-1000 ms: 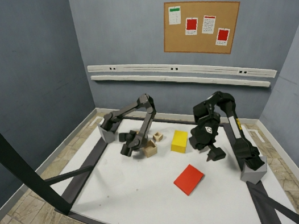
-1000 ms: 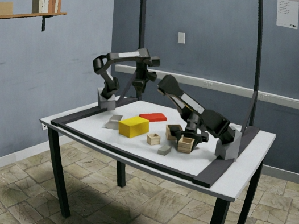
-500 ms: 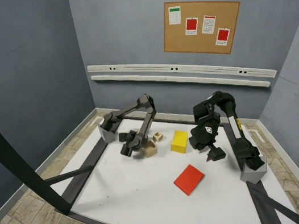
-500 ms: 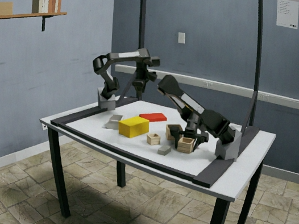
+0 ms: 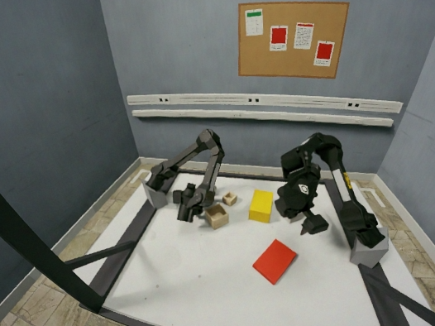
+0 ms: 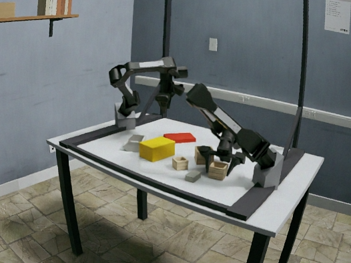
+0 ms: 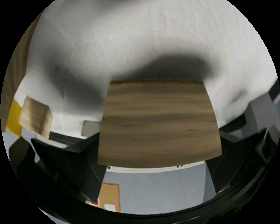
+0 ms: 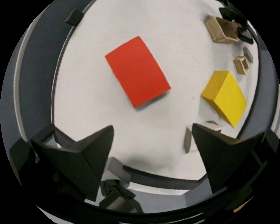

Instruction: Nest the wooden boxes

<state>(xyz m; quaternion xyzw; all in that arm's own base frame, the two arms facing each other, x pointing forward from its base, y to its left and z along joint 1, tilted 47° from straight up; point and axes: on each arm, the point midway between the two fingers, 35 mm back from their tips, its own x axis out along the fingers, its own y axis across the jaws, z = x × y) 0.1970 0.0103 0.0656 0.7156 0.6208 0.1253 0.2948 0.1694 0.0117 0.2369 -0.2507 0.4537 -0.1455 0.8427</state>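
Note:
Three open wooden boxes stand upright on the white table. The smallest box [image 6: 180, 163] also shows in the top view [image 5: 230, 198]. A larger box [image 5: 217, 216] stands next to it, partly hidden in the exterior view [image 6: 201, 155]. My left gripper [image 6: 221, 160] is open, with its fingers on either side of a third box [image 6: 218, 170] that rests on the table. That box's side fills the left wrist view [image 7: 159, 125]. In the top view the left gripper [image 5: 186, 209] hides that box. My right gripper [image 5: 314, 223] is open and empty, hovering above the table.
A yellow block [image 5: 261, 205] stands beside the boxes. A flat red block [image 5: 274, 261] lies nearer the front and shows in the right wrist view [image 8: 138, 71]. A small grey block [image 6: 193, 176] and a grey box-like piece [image 6: 133, 143] also lie on the table.

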